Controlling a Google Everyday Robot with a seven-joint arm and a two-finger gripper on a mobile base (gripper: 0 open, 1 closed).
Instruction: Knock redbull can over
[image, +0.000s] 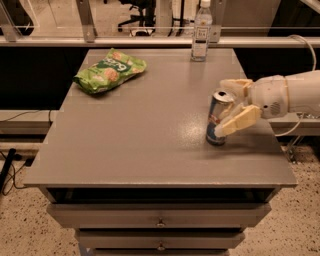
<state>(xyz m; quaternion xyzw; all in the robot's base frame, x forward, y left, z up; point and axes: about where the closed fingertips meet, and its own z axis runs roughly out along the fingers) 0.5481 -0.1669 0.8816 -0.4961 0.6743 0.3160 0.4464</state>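
The redbull can (217, 111), blue and silver with a shiny top, stands upright on the right side of the grey table (145, 130). My gripper (222, 107) reaches in from the right edge on a white arm and is open. Its cream fingers straddle the can: the far finger (236, 84) lies behind the can's top, and the near finger (240, 121) crosses in front of its lower half and seems to touch it.
A green chip bag (110, 70) lies at the table's back left. A clear water bottle (201, 31) stands at the back edge, right of centre. Drawers (160, 220) sit below the tabletop. A railing and a cable run behind the table.
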